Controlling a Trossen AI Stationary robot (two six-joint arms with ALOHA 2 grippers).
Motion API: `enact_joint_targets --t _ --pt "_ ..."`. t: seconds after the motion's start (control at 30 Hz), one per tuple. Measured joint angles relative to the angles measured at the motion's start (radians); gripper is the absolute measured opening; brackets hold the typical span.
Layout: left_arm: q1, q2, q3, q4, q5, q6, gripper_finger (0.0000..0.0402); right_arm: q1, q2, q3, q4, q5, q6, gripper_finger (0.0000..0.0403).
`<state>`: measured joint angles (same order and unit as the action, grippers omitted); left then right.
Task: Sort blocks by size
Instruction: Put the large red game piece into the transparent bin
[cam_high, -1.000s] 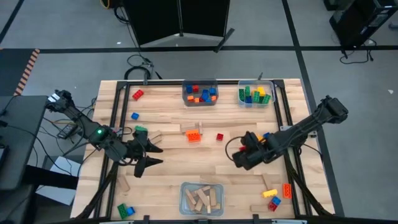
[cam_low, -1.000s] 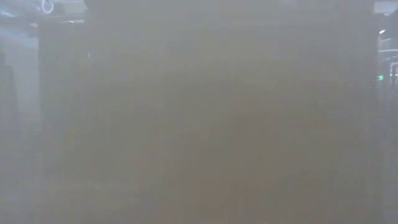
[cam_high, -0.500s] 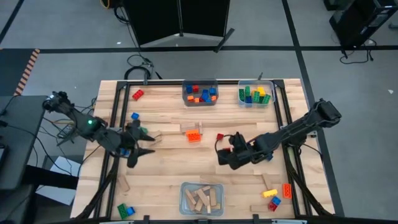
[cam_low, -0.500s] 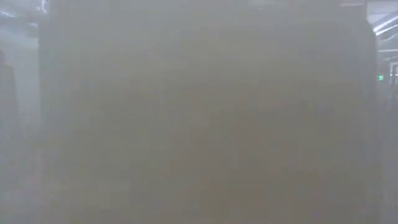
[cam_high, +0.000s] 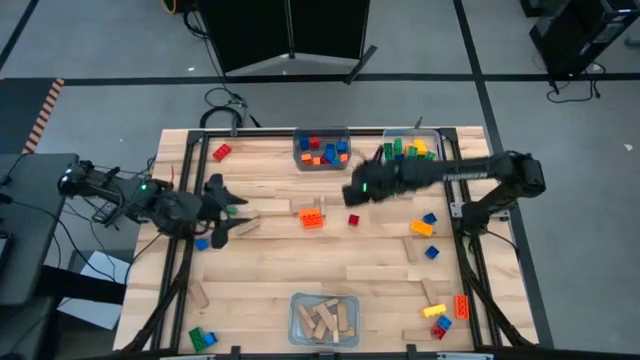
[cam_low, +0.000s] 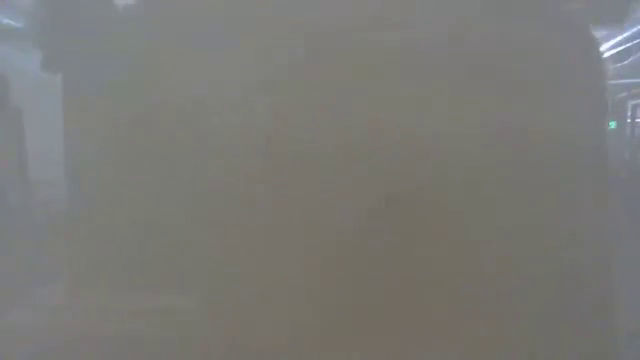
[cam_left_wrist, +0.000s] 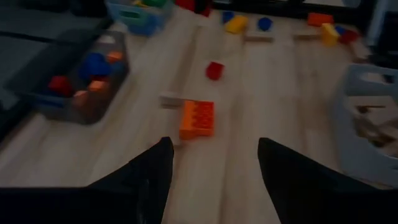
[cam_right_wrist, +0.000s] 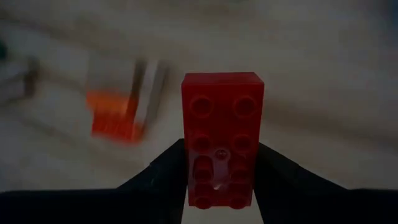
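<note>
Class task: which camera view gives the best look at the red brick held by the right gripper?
The right wrist view: the red brick is large in the middle of the frame, studs visible, pinched between the right gripper's fingers. In the high view the right gripper hides it. The left wrist view shows only part of it, at the top edge, and the low view shows only haze.
</note>
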<state>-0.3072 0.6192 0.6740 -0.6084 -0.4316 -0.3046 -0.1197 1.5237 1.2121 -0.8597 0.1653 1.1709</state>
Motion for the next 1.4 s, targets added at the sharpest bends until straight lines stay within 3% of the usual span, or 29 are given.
enact_joint_targets --t 0.33,0.6,1.0,1.23,1.4 --pt "0.239 -0.047 -0.026 0.047 0.011 0.095 0.0241 -0.499 -0.043 0.001 -0.014 -0.092 -0.35 0.0154" --pt "0.402 -0.043 -0.026 0.045 0.064 0.144 0.0241 -0.728 -0.037 -0.022 -0.045 -0.138 -0.493 0.0154" --pt "0.479 -0.043 -0.026 0.048 0.071 0.144 0.0241 -0.78 0.067 -0.063 -0.039 -0.161 -0.607 0.0161" --pt "0.477 -0.043 -0.026 0.081 0.112 0.117 0.0241 -0.78 0.07 -0.063 -0.03 -0.16 -0.63 0.0303" --pt "0.478 -0.043 -0.026 0.102 0.113 0.117 0.0241 -0.778 0.032 -0.063 -0.04 -0.16 -0.632 0.0344"
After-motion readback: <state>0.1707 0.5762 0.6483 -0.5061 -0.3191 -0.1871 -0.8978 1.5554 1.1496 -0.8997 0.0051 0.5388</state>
